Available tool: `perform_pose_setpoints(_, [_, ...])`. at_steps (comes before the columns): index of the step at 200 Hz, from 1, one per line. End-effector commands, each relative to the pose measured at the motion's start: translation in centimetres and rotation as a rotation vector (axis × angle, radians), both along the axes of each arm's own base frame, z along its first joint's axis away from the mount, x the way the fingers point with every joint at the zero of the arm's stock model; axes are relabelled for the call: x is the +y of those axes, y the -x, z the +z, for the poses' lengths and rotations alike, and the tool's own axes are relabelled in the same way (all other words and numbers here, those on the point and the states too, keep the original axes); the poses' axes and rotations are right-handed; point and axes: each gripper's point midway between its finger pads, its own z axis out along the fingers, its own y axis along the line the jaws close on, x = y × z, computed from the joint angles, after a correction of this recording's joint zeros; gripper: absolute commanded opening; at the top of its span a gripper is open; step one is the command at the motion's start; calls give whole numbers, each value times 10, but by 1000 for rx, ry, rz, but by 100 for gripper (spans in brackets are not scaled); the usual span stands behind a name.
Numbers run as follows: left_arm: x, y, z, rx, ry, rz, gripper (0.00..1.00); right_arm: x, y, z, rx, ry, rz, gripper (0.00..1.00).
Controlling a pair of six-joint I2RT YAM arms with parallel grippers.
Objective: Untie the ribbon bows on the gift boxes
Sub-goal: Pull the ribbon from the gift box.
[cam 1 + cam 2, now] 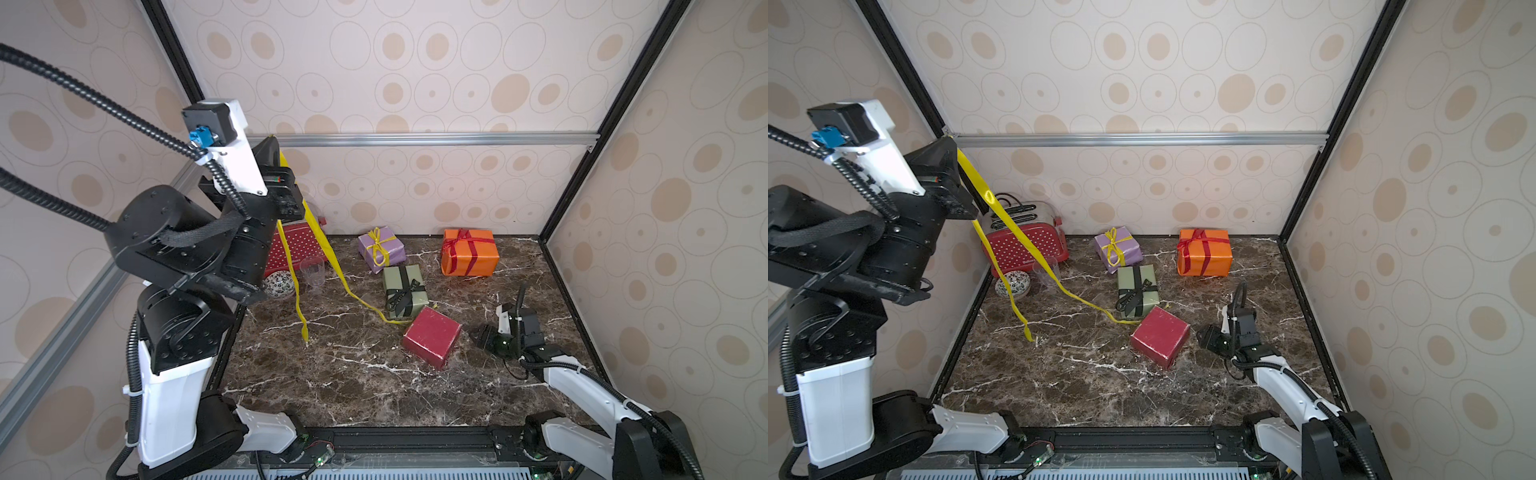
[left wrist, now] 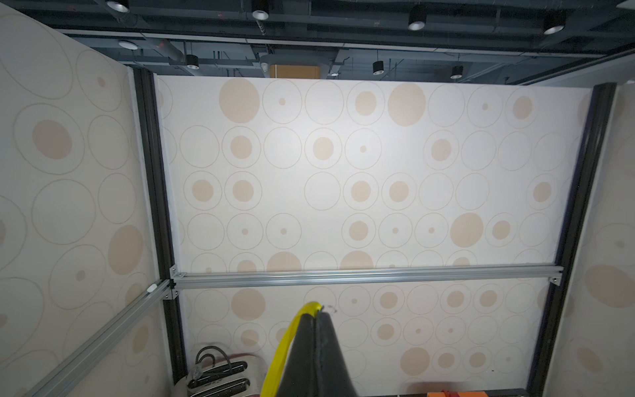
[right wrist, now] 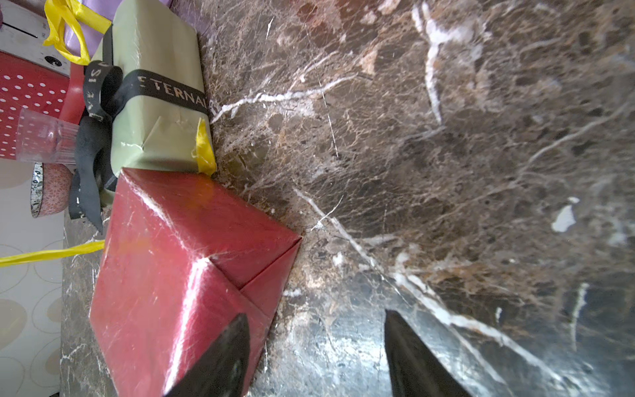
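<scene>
Your left gripper is raised high by the rear left post. Its jaws are pressed together on the loose yellow ribbon, which loops over the fingertips. From there the ribbon drops in two strands in both top views. One hangs in front of the red dotted toaster, with its end low over the marble table. The other slants down to the table and runs to the gap between the olive green box and the dark red box. Your right gripper sits low at the table just beside the dark red box, jaws parted with nothing between them. In its wrist view one fingertip overlaps the box's corner, but you cannot tell whether it touches. The olive green box, just behind the red one, carries a black ribbon with pale lettering, tied in a bow. Behind that stands the lilac box with its yellow bow tied. The orange box, to its right and apart from it, has a red ribbon tied in a bow. A clear cup and a small patterned bowl stand beside the toaster.
</scene>
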Motion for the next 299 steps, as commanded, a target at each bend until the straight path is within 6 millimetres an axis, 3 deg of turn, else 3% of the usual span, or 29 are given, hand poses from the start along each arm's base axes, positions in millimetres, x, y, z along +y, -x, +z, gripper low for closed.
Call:
perform_pose_setpoints(1, [12, 0, -1, 2, -33, 79, 0, 4, -3, 5, -18, -6, 14, 64])
perform_pose_setpoints(36, [33, 6, -6, 20, -50, 174, 0, 4, -4, 6, -19, -3, 19, 63])
perform_pose_setpoints(91, [83, 52, 34, -95, 43, 185, 0, 4, -4, 4, -12, 1, 19, 63])
perform_pose_setpoints(159, [130, 90, 53, -157, 34, 238, 0, 4, -5, 1, -11, 6, 19, 63])
perform_pose_setpoints(191, [141, 97, 53, -174, 20, 255, 0, 4, -6, -1, -3, 8, 20, 62])
perform_pose_setpoints(235, [147, 100, 66, -199, 18, 170, 0, 5, -6, -1, -7, 3, 23, 62])
perform_pose_setpoints(258, [126, 90, 57, -166, -46, 161, 0, 8, -8, 5, -33, -17, 31, 62])
perform_pose_setpoints(282, [96, 77, 41, -106, -91, 142, 0, 34, -10, 30, -153, -75, 107, 60])
perform_pose_setpoints(299, [81, 70, 35, -80, -113, 136, 0, 82, -3, 66, -312, -104, 256, 65])
